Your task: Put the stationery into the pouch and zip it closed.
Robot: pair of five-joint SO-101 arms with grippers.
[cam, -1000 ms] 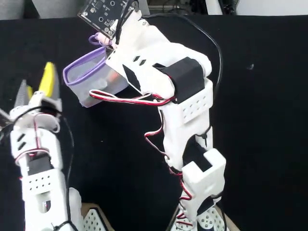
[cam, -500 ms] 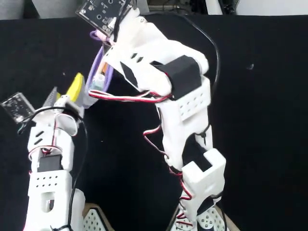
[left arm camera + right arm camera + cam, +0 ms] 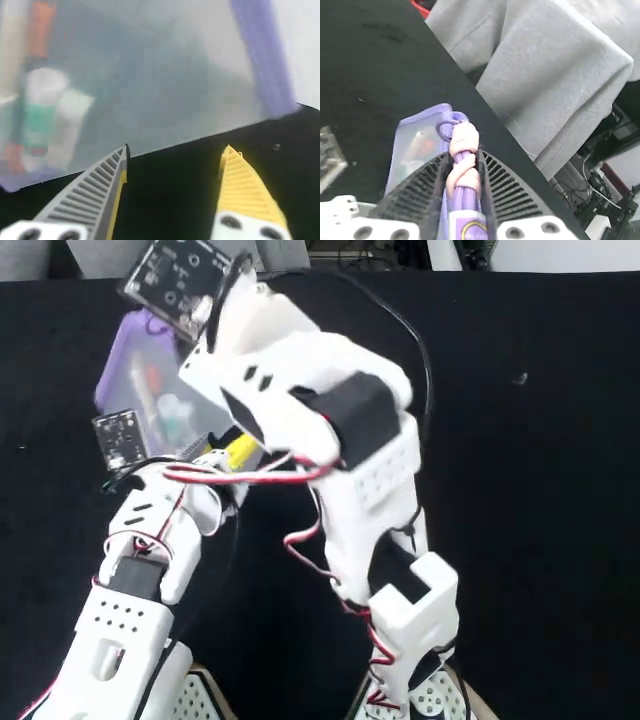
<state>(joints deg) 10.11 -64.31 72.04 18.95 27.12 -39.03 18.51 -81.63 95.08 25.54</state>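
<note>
Pouch (image 3: 142, 375) gripped by right pincer (image 3: 462, 155), left pincer (image 3: 177, 149) agape

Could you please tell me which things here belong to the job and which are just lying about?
Belongs to the job: pouch; stationery inside it; right gripper, shut on the pouch; left gripper, open beside it.
Just lying about: black table; grey fabric; cables.

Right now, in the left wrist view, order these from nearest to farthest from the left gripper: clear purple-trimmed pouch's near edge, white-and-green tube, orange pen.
1. Clear purple-trimmed pouch's near edge, just ahead of the left gripper.
2. White-and-green tube, inside, toward the grey finger.
3. Orange pen, deepest inside.
</note>
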